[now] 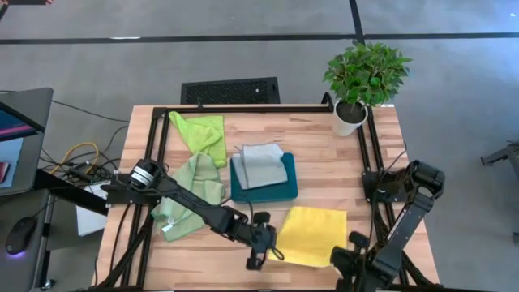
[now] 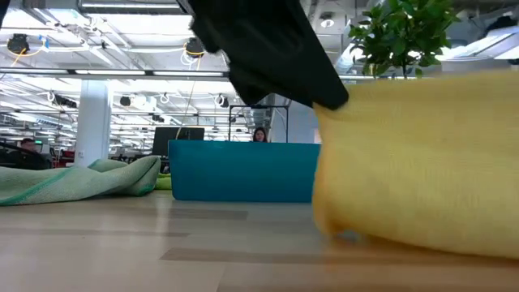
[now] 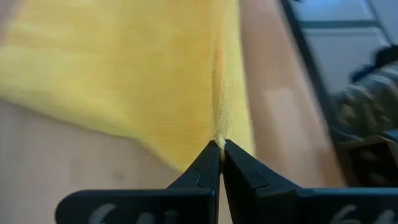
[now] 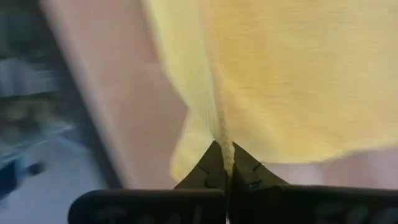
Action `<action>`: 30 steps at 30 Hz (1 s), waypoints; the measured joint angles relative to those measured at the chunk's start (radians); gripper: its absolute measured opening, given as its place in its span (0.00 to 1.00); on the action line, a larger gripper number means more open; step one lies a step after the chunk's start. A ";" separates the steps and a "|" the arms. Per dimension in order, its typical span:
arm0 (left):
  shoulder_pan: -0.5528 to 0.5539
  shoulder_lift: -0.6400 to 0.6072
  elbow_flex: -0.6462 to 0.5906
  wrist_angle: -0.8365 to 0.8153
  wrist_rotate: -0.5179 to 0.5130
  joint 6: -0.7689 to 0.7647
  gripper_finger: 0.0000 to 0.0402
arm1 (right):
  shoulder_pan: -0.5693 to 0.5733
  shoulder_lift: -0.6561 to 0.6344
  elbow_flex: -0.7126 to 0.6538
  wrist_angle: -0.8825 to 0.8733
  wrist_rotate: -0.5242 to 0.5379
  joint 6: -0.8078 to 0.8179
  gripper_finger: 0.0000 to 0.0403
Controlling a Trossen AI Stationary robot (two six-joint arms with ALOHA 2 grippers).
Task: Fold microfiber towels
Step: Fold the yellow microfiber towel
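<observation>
Pinching the yellow towel [image 1: 312, 235] at its two near corners, both pincers are clenched on the cloth. The left pincer [image 1: 261, 258] has its fingertips [image 3: 211, 163] pressed together with a ridge of yellow fabric caught between them, at the towel's near left corner as the high view shows it. The right pincer [image 1: 350, 253] grips the opposite near corner in the same way, its dark fingertips [image 4: 214, 163] shut on a thin fold of the cloth. The towel's near edge is held up off the wooden tabletop [image 1: 324, 174] between the two pincers, and the towel stretches away from them toward the teal tray [image 1: 276, 191]. In the low view the yellow cloth rises as a broad sheet on the right side, its lower edge close to the tabletop, with a dark arm part above its upper left corner.

The light grey towel [image 1: 261, 165] lies on the teal tray, near the middle of the tabletop. The pale sage green towel [image 1: 190, 195] lies crumpled just left of the tray, partly under the left arm. The lime green towel [image 1: 203, 134] lies beyond it, near the far edge of the tabletop. A potted plant [image 1: 362, 81] stands at the far right corner, well apart from the yellow towel. In the low view a person [image 2: 260, 135] shows far off in the room behind the tray.
</observation>
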 joint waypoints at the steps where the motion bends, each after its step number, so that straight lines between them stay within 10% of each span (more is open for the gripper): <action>1: 0.008 0.000 0.000 0.000 -0.023 0.000 0.00 | -0.004 -0.002 0.000 -0.043 0.001 0.017 0.02; 8: 0.070 0.000 0.000 -0.010 -0.163 -0.001 0.00 | -0.060 -0.003 0.000 -0.201 0.013 0.036 0.02; 30: 0.136 0.000 0.000 -0.010 -0.168 -0.009 0.00 | -0.166 -0.003 0.000 -0.350 0.048 -0.099 0.04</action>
